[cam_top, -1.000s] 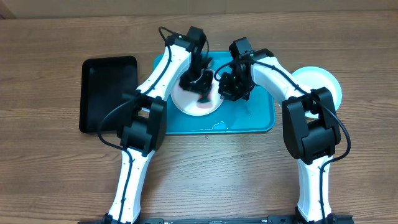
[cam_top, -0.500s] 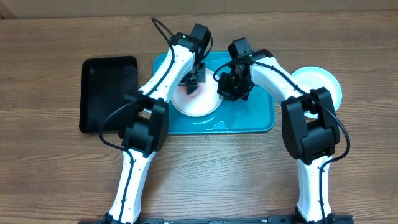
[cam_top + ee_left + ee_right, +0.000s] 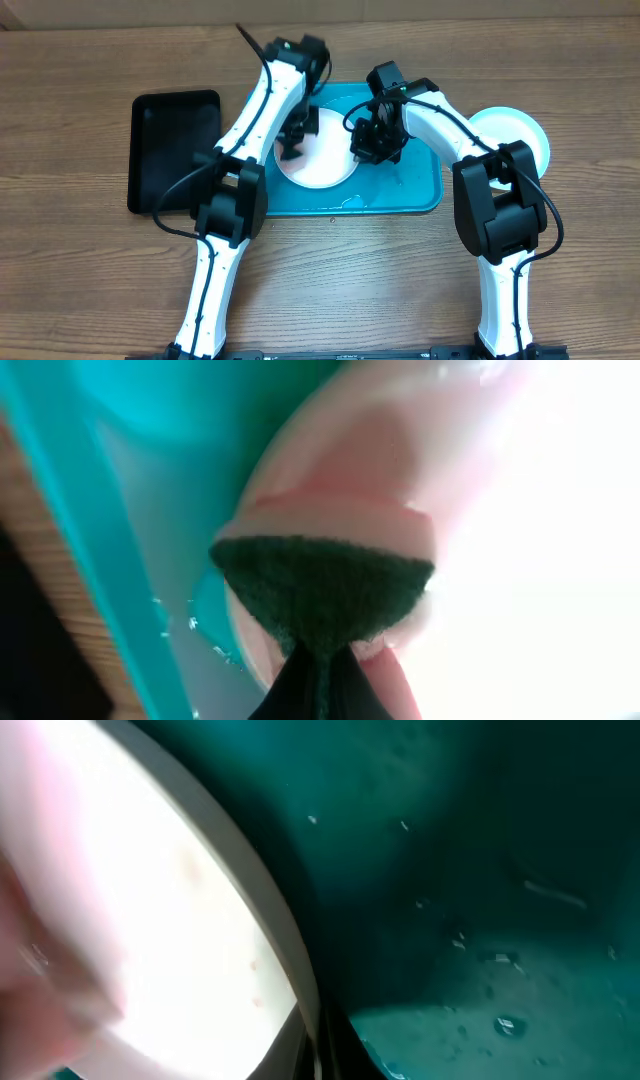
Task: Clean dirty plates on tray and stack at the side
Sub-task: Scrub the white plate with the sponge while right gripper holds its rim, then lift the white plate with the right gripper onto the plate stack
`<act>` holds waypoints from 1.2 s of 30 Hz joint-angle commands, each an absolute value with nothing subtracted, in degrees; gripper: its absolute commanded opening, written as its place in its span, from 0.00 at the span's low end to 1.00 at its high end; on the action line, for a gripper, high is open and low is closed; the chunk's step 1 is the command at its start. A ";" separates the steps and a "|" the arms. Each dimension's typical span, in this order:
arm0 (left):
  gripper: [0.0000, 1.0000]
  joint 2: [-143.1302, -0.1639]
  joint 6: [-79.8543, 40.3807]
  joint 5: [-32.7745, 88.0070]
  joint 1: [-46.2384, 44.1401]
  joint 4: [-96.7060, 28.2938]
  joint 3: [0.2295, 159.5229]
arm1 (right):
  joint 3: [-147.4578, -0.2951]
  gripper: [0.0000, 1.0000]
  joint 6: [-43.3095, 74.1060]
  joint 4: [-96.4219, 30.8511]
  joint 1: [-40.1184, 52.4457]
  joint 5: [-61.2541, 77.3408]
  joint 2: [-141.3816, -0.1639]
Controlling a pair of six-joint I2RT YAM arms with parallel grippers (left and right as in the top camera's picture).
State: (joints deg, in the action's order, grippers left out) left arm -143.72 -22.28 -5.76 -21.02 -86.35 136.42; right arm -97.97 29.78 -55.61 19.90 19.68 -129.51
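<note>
Since a second ago the left gripper (image 3: pixel 293 140) has been carried, with its sponge (image 3: pixel 320 590), from the middle of the plate (image 3: pixel 325 172) to its 10 o'clock edge. The red smear seen there can no longer be made out from overhead.

Nearest the robot, water (image 3: pixel 345 203) is pooled along the 6 o'clock rim of the tray (image 3: pixel 415 192). Beyond it the plate lies flat in the tray's left half. The sponge is pinched between the left gripper's fingers and its pale pink face is pressed on the plate. At the plate's 3 o'clock edge the rim is seen running in between the fingers of the right gripper (image 3: pixel 362 146), which is judged to be clamped on it. Faint pink specks can be seen on the plate near that rim in the right wrist view.

A second plate (image 3: pixel 520 125) rests on the table (image 3: pixel 90 260) at 3 o'clock of the tray. A black tray (image 3: pixel 170 160) is set at 9 o'clock.

Because the sponge is pressed so near the edge, the plate could be tipped or slid on the wet tray and pulled from the right grip. The sponge could also be run off the rim. The pink specks could be missed if wiping is ended here.
</note>
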 commanded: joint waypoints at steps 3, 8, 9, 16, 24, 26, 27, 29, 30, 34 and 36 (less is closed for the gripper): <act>0.04 -143.24 -20.56 -4.40 -19.55 -90.76 155.92 | -97.76 0.04 29.74 -59.40 18.87 13.58 -126.48; 0.04 -143.24 -20.58 -4.40 -19.31 -94.17 163.09 | -97.76 0.04 29.56 -62.89 19.05 3.38 -118.52; 0.04 -143.24 -20.64 -4.38 -19.31 -94.59 163.13 | -97.76 0.04 29.56 -63.81 19.27 0.56 -116.97; 0.04 -143.24 -20.80 -4.38 -19.31 -95.55 160.57 | -97.76 0.04 30.70 -69.43 23.57 -23.09 -108.27; 0.04 -143.24 -21.43 -4.38 -19.31 -95.35 157.58 | -97.73 0.04 39.40 -76.88 33.28 -52.23 -105.95; 0.04 -143.24 -21.43 -4.38 -19.31 -95.31 157.58 | -97.73 0.04 41.91 -79.13 35.53 -57.84 -105.93; 0.04 -143.24 -21.43 -4.38 -19.31 -95.29 157.58 | -97.73 0.04 42.81 -80.20 36.60 -60.53 -105.93; 0.04 -143.26 -21.43 -4.38 -19.31 -95.31 157.58 | -97.73 0.04 45.45 -82.26 38.50 -66.50 -105.93; 0.04 -143.26 -21.43 -4.38 -19.31 -95.33 157.58 | -97.73 0.04 46.78 -83.20 39.24 -68.62 -105.93; 0.04 -143.24 -21.43 -4.38 -19.31 -95.29 157.58 | -97.73 0.04 51.35 -86.80 41.67 -73.91 -105.93; 0.04 -143.26 -21.45 -4.38 -19.31 -95.31 157.58 | -97.73 0.04 51.53 -87.85 42.44 -74.52 -105.93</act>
